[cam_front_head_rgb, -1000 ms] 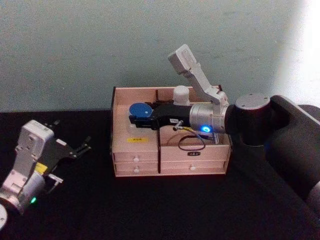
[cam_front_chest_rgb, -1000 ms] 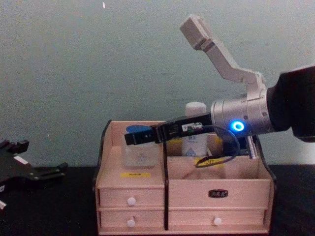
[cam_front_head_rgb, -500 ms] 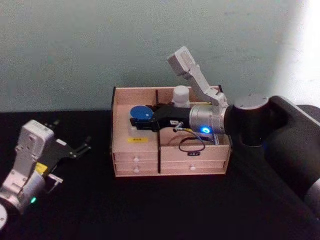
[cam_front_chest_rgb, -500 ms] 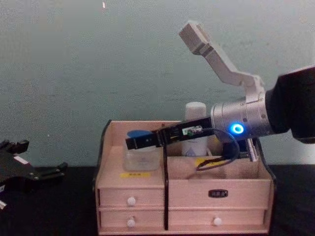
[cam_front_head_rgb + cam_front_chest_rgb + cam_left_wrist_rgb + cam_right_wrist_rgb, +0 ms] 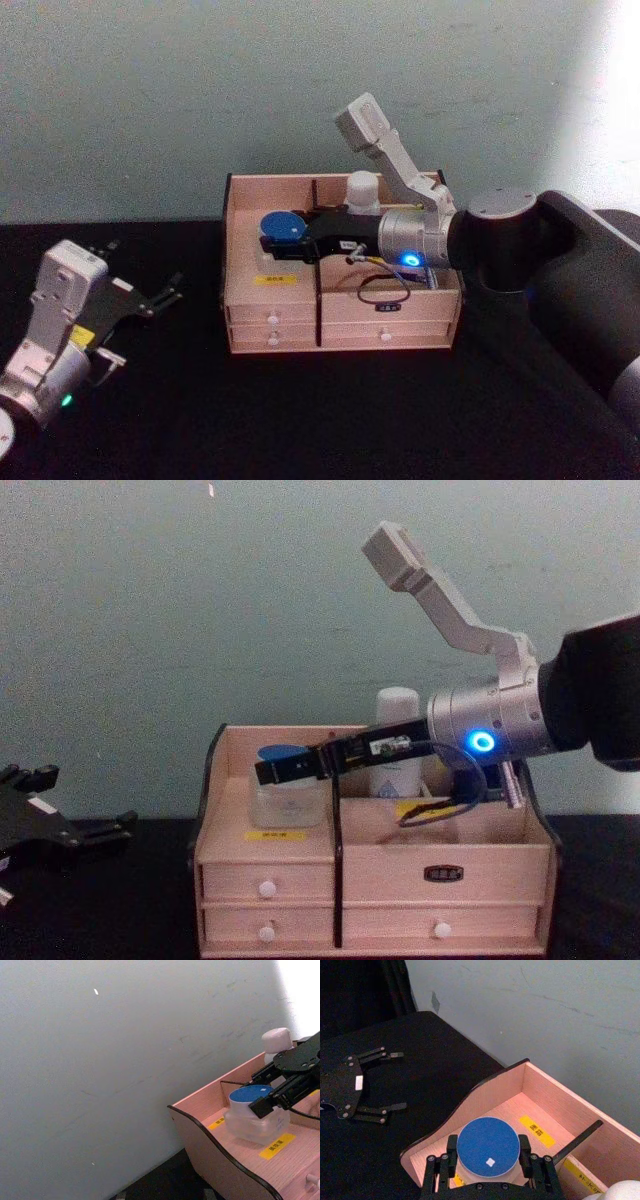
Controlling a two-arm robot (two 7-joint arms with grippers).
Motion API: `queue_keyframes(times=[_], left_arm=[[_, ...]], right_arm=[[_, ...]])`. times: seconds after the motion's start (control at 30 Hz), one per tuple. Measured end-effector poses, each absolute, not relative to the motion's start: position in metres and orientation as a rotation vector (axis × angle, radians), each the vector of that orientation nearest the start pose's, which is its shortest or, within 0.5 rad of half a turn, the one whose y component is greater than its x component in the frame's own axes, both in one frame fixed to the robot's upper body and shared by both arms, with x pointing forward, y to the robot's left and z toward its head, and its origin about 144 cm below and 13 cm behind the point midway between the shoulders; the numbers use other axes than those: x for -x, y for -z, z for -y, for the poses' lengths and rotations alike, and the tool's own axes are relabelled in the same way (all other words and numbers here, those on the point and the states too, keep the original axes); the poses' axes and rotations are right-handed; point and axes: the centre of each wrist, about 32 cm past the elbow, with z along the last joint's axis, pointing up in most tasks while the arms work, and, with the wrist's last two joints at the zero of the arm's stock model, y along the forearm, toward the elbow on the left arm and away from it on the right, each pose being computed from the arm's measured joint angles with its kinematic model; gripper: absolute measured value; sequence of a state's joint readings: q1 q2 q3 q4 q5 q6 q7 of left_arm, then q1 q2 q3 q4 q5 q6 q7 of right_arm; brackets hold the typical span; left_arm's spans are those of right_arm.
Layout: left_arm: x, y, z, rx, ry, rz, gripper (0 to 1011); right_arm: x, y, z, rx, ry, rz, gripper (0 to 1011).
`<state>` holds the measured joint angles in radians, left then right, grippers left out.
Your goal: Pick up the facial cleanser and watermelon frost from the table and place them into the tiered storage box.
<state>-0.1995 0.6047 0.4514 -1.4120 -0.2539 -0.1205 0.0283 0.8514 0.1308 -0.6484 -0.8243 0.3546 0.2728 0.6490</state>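
Right gripper (image 5: pixel 283 240) is reaching across the tiered storage box (image 5: pixel 340 300) from the robot's right, fingers (image 5: pixel 451 1152) clamped on either side of a small clear jar with a blue lid (image 5: pixel 488 1147), gripping just under the lid. The jar is sitting in, or hovering just above, the box's upper left compartment, right behind the yellow label (image 5: pixel 274 834); can't tell from the chest view whether its base is touching the wood. It is probably the watermelon frost or the cleanser, but nothing readable is showing on it. It is looking light and rigid, smooth plastic or glass, so likely slippery; the lid-level side grip is looking sensible, since the lid rim is giving the pads a lip to catch on. A white-capped bottle (image 5: pixel 362 189) is standing upright in the rear right compartment, just behind the right arm. It would probably handle stiff and light too, best taken around the body below the cap. Left gripper (image 5: pixel 150 297) is resting idle over the black table (image 5: pixel 300 420), well apart from the box on the left, prongs spread apart and holding nothing.
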Motion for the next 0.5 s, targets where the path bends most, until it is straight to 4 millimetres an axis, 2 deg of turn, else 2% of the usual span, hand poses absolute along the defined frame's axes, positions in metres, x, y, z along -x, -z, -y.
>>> queue_keyframes(times=[0.17,0.43,0.5], left_arm=[[-0.4886,-1.1398,-0.3097,-0.304,-1.248,0.285,1002],[-0.4886,-1.1398,-0.3097,-0.304,-1.248,0.285,1001],[-0.4886,-1.1398,-0.3097,-0.304,-1.248,0.285,1001]], right_arm=[[-0.652,-1.2335,0.1526,0.348,0.579,-0.137,748],[-0.6519,-1.2333,0.1526,0.348,0.578,-0.138,982],[-0.6519,-1.2332,0.1526,0.347,0.578,-0.139,1004]])
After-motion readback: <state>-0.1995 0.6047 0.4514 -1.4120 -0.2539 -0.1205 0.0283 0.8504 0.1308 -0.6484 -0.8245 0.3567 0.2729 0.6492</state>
